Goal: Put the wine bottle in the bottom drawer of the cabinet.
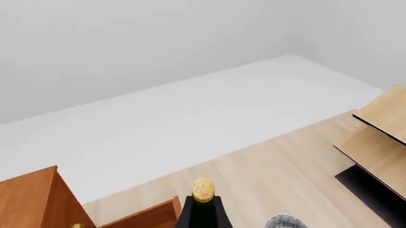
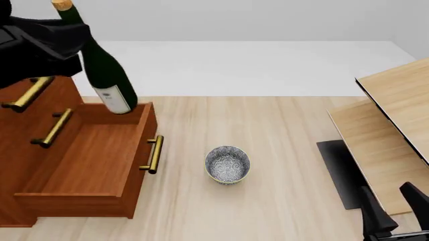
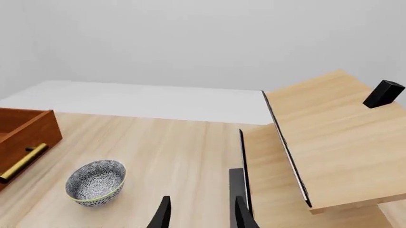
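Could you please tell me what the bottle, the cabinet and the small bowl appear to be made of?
Tall dark green wine bottle: glossy glass by its sheen, tan cork-like stopper. Reddish-brown cabinet: wood with visible grain, brass-coloured bar handles. Round speckled grey-white bowl: probably glazed ceramic.

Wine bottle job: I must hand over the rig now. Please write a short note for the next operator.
Left gripper: shut on the bottle, held by the neck, tilted, above the back of the bottom drawer.
Right gripper: jaws open, holding nothing, low at the right near the table.
Done: drawer pulled open, bottle lifted.
Left: lower the bottle into the drawer and release. The bowl sits on the table beside the drawer.
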`<action>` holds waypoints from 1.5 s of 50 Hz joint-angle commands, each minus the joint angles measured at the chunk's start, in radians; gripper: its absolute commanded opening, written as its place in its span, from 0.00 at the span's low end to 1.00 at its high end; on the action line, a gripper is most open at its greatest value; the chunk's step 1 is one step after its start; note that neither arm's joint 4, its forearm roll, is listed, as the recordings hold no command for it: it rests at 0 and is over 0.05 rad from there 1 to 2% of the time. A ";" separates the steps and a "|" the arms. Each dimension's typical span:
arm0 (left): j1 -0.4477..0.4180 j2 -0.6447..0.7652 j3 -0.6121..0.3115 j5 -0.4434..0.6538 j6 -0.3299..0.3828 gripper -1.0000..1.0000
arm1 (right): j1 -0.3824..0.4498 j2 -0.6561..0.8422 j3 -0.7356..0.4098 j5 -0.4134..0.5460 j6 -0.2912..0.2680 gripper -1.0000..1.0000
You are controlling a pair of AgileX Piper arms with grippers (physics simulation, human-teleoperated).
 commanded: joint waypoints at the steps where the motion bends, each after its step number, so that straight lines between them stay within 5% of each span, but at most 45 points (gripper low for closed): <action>1: 0.047 -0.092 -0.037 0.127 0.028 0.00 | 0.000 0.000 0.000 0.000 -0.001 1.00; 10: 0.084 -0.084 -0.117 0.248 -0.045 0.00 | -0.001 0.000 0.000 0.001 -0.001 1.00; 20: 0.076 -0.032 -0.192 0.373 -0.037 0.00 | 0.002 -0.002 0.000 0.002 -0.005 1.00; 32: 0.112 0.014 -0.171 0.399 -0.077 0.00 | 0.004 -0.001 0.000 0.002 -0.007 1.00; 48: 0.130 0.098 -0.203 0.444 -0.017 0.00 | 0.005 -0.001 0.000 0.003 -0.009 1.00; 60: 0.169 0.167 -0.278 0.483 -0.036 0.00 | 0.004 -0.002 0.000 0.003 -0.009 1.00; 62: 0.162 0.174 -0.272 0.485 0.022 0.00 | 0.004 -0.001 0.000 0.003 -0.009 1.00; 75: 0.205 0.245 -0.300 0.501 -0.015 0.00 | 0.003 -0.001 0.000 0.004 -0.009 1.00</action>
